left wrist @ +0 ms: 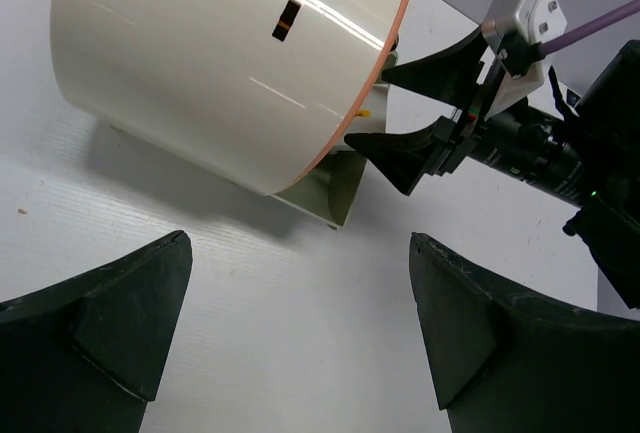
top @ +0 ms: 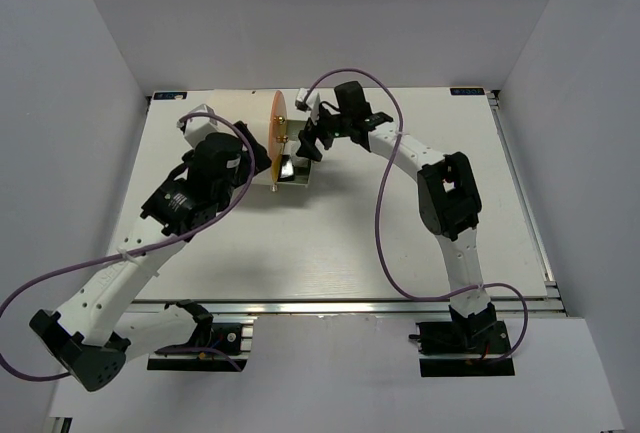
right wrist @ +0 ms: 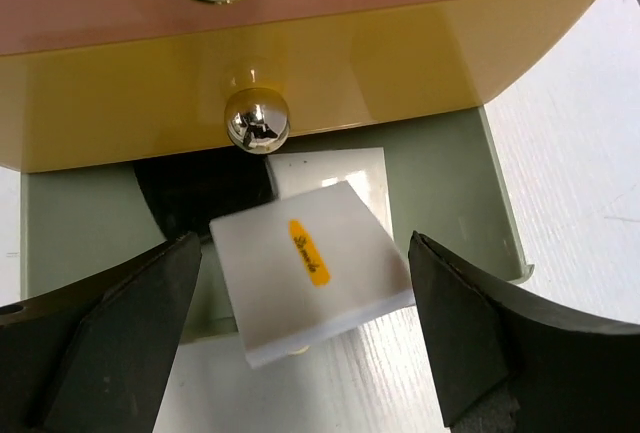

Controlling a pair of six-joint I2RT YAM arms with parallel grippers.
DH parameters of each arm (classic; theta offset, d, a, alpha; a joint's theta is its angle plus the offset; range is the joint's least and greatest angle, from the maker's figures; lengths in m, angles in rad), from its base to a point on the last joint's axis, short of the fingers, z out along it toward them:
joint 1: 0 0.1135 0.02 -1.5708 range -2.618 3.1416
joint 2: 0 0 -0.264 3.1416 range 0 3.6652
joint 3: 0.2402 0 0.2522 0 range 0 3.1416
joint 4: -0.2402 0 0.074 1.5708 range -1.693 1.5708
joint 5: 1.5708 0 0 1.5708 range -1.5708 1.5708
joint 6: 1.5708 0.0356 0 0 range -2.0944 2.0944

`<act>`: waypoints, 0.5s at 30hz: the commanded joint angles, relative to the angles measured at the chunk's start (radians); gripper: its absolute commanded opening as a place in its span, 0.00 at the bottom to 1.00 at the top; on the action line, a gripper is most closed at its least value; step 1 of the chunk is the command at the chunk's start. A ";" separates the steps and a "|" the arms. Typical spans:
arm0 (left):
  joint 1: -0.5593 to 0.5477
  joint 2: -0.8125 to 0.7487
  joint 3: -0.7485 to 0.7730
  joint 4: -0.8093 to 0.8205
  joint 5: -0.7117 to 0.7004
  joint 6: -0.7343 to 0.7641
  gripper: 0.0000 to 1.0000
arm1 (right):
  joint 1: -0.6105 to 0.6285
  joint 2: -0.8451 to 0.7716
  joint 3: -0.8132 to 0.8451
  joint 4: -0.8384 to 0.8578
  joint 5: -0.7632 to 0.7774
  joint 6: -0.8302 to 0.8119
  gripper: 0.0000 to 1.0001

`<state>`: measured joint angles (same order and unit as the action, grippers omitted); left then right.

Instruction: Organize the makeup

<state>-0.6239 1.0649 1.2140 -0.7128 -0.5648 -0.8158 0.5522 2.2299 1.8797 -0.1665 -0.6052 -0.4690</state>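
A white square tile (right wrist: 310,268) with an orange label lies tilted over the front lip of the open green drawer (right wrist: 455,183). Under it in the drawer are a second white tile (right wrist: 340,165) and a dark piece (right wrist: 200,193). My right gripper (right wrist: 302,248) is open, with its fingers on either side of the labelled tile, not closed on it; it also shows in the top view (top: 308,143) at the drawer (top: 293,175). My left gripper (left wrist: 300,243) is open and empty over bare table beside the cylinder. Other makeup is out of view.
The big cream cylinder (top: 278,133) with orange front stands at the table's back left, and its wall fills the upper left of the left wrist view (left wrist: 230,63). A gold knob (right wrist: 256,118) sits just above the drawer. The right arm's fingers (left wrist: 410,153) show beyond the cylinder.
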 commanded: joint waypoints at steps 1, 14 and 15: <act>0.019 0.010 0.059 -0.008 0.002 0.039 0.98 | 0.003 -0.050 -0.027 0.061 -0.010 -0.036 0.89; 0.193 0.089 0.197 -0.043 0.081 0.152 0.98 | -0.064 -0.229 -0.148 0.156 0.091 0.173 0.48; 0.208 0.092 0.206 -0.048 0.094 0.155 0.98 | -0.064 -0.233 -0.157 0.154 0.102 0.171 0.37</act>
<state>-0.4698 1.1553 1.3697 -0.7345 -0.5072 -0.7033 0.5083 2.0697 1.7424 -0.0769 -0.5594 -0.3515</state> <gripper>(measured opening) 0.983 0.428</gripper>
